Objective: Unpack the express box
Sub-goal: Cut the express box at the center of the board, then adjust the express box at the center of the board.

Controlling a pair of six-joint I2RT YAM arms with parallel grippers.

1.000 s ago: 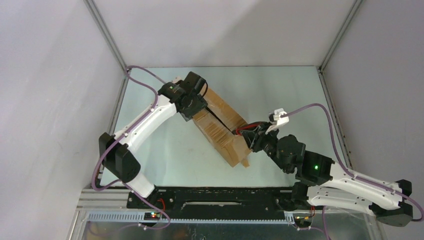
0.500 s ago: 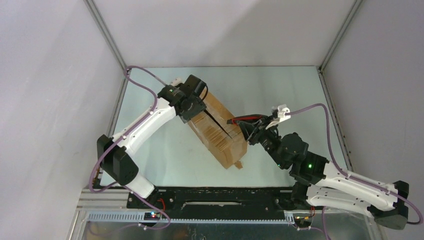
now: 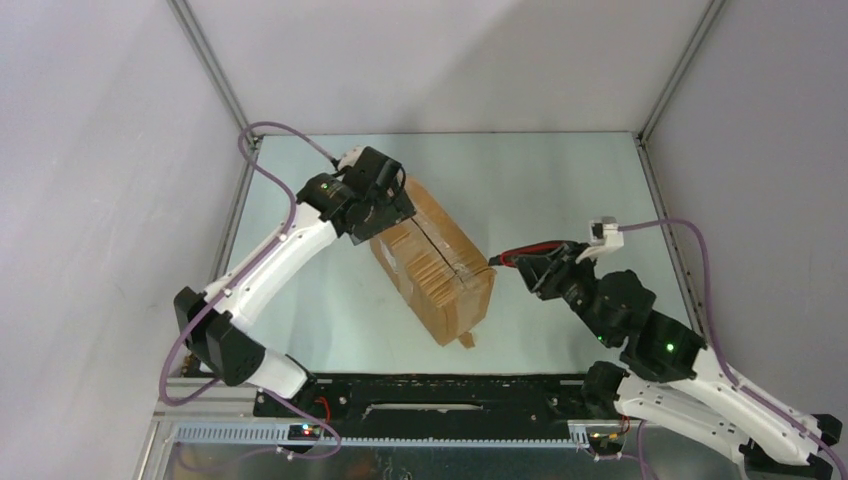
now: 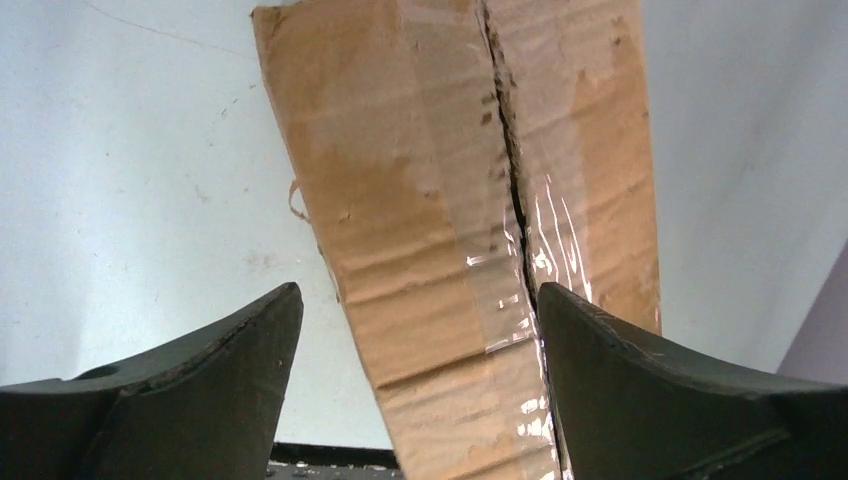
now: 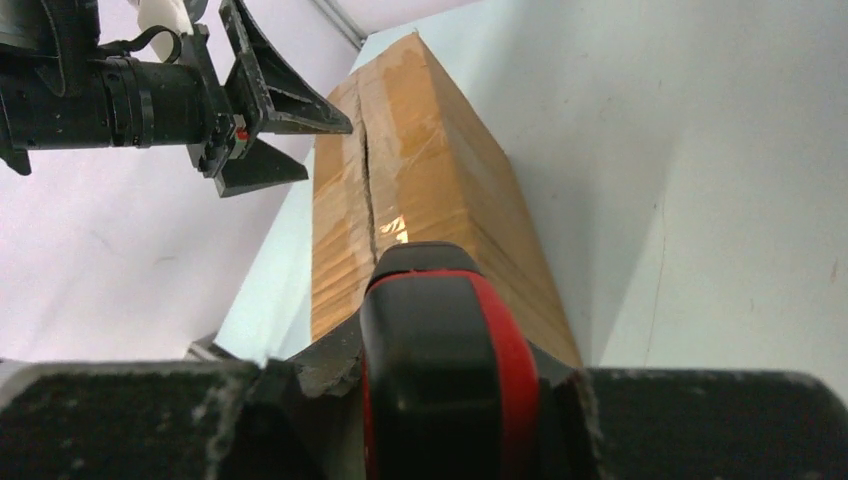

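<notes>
The express box (image 3: 440,265) is an oblong brown carton lying diagonally in the middle of the table. Its taped top seam (image 4: 510,170) is slit along its length. My left gripper (image 3: 392,212) hangs over the box's far left end. It stands open, its fingers (image 4: 200,380) wide on either side of the cardboard (image 4: 440,200), holding nothing. My right gripper (image 3: 540,268) is shut on the red-handled utility knife (image 3: 512,256), whose tip sits just off the box's right edge. The right wrist view shows the knife handle (image 5: 440,350) in front, the box (image 5: 420,180) beyond.
A small scrap (image 3: 467,340) sticks out at the box's near corner. Grey enclosure walls with metal posts (image 3: 210,70) close in the left, back and right sides. A black rail (image 3: 430,395) runs along the near edge. The left gripper (image 5: 270,110) appears past the box's far end.
My left gripper has opened and let go of the box's far end. My right arm has drawn the knife back rightward off the box top. The box has shifted slightly left and nearer.
</notes>
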